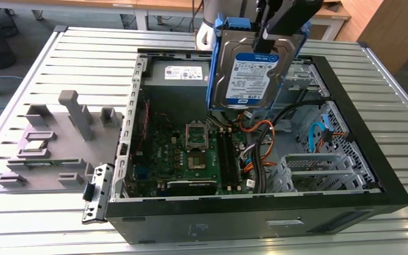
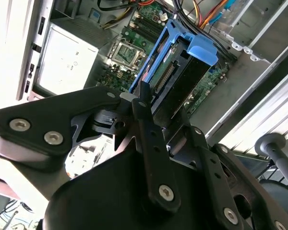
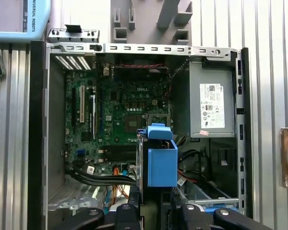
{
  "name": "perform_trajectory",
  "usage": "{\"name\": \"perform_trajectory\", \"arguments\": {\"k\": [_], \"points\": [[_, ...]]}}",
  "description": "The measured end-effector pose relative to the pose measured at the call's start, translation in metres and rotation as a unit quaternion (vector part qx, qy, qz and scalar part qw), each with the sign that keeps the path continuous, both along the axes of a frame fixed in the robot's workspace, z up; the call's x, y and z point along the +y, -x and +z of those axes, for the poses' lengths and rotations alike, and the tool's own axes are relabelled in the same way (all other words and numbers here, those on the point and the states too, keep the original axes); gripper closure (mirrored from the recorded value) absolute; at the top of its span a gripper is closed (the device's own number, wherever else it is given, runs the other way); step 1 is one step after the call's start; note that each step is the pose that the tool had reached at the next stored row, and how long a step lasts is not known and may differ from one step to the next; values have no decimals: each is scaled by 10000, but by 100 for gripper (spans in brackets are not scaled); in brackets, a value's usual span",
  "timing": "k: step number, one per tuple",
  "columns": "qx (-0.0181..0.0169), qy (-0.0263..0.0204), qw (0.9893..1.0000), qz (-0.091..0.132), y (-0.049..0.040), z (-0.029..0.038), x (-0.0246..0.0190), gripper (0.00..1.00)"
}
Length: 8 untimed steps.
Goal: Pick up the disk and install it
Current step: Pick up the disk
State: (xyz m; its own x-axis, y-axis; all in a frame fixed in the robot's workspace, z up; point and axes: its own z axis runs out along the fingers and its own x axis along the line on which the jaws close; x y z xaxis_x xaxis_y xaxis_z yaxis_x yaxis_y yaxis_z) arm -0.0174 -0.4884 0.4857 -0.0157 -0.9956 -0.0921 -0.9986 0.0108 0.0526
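Observation:
The disk (image 1: 250, 74), a silver drive with a white-and-blue label and blue bracket rails, hangs upright in the air above the open computer case (image 1: 374, 154). My gripper (image 1: 266, 41) is shut on its upper edge. The disk is over the back middle of the case, between the grey power supply (image 1: 179, 71) and the metal drive cage (image 1: 317, 164). In the second wrist view the disk (image 2: 177, 72) sticks out from the black fingers (image 2: 144, 108) over the motherboard. In the first wrist view its blue bracket end (image 3: 159, 163) points down into the case.
The case lies on its side on a slatted metal table (image 1: 83, 48). Inside are the motherboard (image 1: 197, 149) and orange, blue and black cables (image 1: 261, 143). A grey fixture block (image 1: 55, 138) with small parts stands at the exterior view's left. A loose slotted bracket (image 1: 96, 192) leans by the case corner.

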Motion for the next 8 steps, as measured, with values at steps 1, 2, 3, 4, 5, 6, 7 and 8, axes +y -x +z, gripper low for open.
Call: {"name": "perform_trajectory", "arguments": {"k": [1,2,3,4,5,6,7,8], "points": [[0,0,10000,-2,-2,-1,-19,65],[0,0,10000,-4,-3,0,-38,65],[0,0,10000,-6,-6,0,-59,65],[0,0,10000,-8,-7,0,-78,65],[0,0,10000,-9,-9,-1,-96,65],[0,0,10000,-11,-11,-1,-115,65],[0,0,10000,-13,-13,-1,-133,65],[0,-1,10000,-15,-15,-1,-151,65]]}}
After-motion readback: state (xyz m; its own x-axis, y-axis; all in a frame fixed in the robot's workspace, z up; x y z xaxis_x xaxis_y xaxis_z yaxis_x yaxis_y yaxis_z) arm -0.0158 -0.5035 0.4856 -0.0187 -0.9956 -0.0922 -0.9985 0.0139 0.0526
